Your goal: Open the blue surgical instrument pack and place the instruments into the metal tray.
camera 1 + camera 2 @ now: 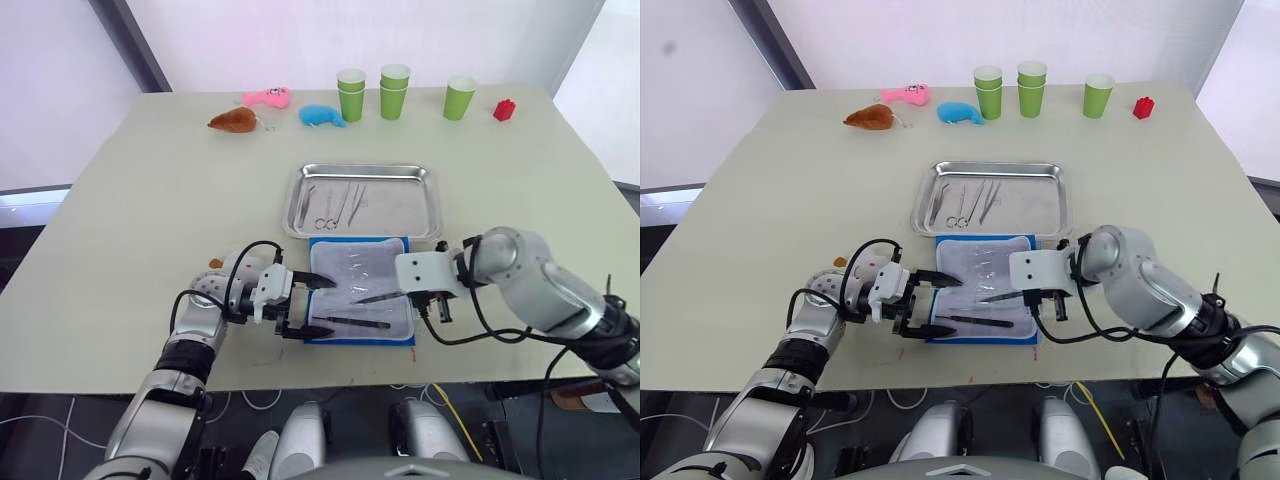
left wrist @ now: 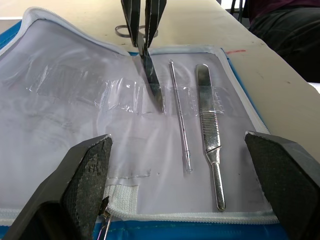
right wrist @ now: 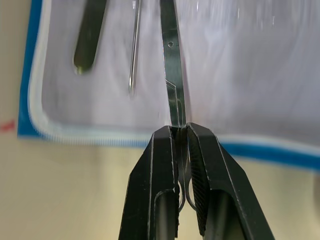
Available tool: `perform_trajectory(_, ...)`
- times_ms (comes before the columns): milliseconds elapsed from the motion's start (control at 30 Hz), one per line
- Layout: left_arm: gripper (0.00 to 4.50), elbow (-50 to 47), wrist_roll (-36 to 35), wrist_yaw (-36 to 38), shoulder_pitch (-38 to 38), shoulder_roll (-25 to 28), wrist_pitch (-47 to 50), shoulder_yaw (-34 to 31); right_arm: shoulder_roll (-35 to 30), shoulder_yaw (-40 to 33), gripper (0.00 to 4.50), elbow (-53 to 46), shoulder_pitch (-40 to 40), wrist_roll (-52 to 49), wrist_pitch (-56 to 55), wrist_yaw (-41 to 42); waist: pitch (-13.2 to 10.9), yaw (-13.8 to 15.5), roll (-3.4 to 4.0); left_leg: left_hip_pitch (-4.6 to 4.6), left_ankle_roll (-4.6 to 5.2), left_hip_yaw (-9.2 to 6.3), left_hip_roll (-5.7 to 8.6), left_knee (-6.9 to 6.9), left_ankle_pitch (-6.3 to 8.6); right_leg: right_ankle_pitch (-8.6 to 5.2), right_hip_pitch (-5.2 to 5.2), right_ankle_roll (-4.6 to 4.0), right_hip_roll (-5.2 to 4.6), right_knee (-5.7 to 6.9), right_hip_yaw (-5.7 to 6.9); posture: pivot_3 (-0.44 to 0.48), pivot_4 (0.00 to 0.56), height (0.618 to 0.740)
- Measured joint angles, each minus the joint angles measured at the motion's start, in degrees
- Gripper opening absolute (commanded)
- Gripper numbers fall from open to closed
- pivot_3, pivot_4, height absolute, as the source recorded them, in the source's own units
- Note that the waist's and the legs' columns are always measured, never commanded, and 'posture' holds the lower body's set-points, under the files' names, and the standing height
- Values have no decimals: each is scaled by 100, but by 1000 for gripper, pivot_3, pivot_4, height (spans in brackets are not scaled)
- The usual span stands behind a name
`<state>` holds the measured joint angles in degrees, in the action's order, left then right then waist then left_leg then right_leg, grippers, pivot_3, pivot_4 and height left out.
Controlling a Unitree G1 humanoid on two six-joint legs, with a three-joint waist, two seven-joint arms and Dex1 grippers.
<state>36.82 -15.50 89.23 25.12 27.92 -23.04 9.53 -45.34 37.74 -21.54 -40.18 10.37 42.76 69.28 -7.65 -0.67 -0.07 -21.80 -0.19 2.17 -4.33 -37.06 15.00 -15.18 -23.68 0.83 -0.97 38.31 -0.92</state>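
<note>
The blue surgical instrument pack (image 1: 361,290) lies open, lining up, near the bench's (image 1: 150,200) front edge, just in front of the metal tray (image 1: 362,201), which holds several instruments (image 1: 335,204). The right gripper (image 3: 181,131) is pinched on a pair of scissors (image 3: 173,80) at the pack's right edge, blades over the lining. The left gripper (image 1: 312,305) is spread wide over the pack's left edge; a slim probe (image 2: 179,114) and a flat-handled tool (image 2: 208,130) rest on the lining.

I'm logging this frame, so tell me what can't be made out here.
- Scissors' ring handles: right wrist view, partly hidden by the right claw's shut fingers.
- Tools in the tray: eye views, too small to count or type.
- Pack's far half: left wrist view, cut off by the edge.
- Print on the pack's outside: it lies open, face down.
</note>
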Motion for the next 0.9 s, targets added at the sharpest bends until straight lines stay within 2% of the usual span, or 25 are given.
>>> perform_trajectory(433,4500,65,66,-26,51,-57,-13,0,-919,-844,47,-286,366,-364,-57,230,6,12,15,-5,0,-9,12,-1,0,-2,9,0,-2,-16,-9,0,150,740)
perform_trajectory(600,4500,67,71,-26,47,-61,-15,0,-1012,-1399,47,-297,615,-693,-47,183,11,14,26,-7,0,-8,12,0,0,2,13,6,-2,-30,-10,0,150,740)
perform_trajectory(767,4500,77,73,-29,46,-57,-15,0,-509,-2048,47,-251,585,-1079,265,-244,12,5,26,-6,0,-8,12,0,0,6,15,13,-1,-30,-13,0,150,740)
perform_trajectory(900,4500,77,73,-27,44,-70,-25,-1,330,-2402,47,-86,364,-1435,825,-873,16,11,35,-8,0,-10,14,1,0,6,16,12,1,-31,-18,0,150,740)
